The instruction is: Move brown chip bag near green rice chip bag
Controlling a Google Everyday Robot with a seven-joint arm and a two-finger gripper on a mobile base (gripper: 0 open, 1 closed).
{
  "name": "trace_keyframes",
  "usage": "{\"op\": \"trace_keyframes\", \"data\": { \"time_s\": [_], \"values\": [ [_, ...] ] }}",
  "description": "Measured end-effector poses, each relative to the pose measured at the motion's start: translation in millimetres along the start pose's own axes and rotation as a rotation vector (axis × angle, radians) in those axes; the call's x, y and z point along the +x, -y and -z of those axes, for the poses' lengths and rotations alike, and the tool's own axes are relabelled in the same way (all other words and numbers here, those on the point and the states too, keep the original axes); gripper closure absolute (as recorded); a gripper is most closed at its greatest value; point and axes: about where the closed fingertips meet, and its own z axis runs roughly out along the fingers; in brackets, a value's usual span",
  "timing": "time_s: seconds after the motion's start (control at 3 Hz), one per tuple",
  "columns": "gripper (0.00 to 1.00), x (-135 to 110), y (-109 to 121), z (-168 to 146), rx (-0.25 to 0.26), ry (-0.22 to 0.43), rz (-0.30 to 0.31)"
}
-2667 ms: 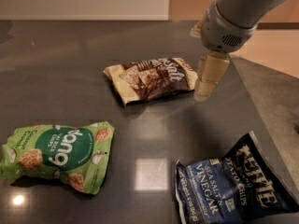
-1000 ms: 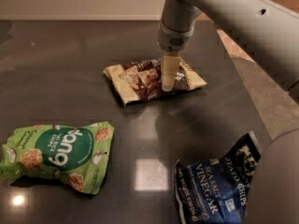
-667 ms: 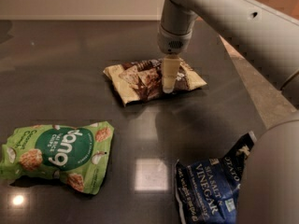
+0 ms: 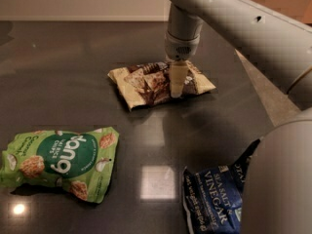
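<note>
Hand (image 4: 176,93) rested on brown chip bag (image 4: 141,84) middle; open or closed, could not tell; crinkly film might slip mid-carry toward green rice chip bag (image 4: 61,162) across worktop (image 4: 73,57).

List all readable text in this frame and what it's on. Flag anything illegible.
"dang": white, upside down in the dark green circle on the green rice chip bag.
"SEA SALT & VINEGAR": white, on the dark blue bag.
Small print on both of those bags: too blurred to read.
Brown chip bag: lettering not readable; the claw is down over its middle and covers part of the panel.
</note>
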Motion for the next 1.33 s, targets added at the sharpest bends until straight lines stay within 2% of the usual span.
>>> {"op": "trace_keyframes", "data": {
  "time_s": [0.67,1.0,1.33],
  "values": [
    [0.65,2.5,-3.9,7.5,-0.012,0.0,0.002],
    [0.87,-4.2,-13.7,28.4,-0.003,0.045,0.003],
    [1.0,-19.4,-34.4,57.1,-0.005,0.126,0.031]
  ]
}}
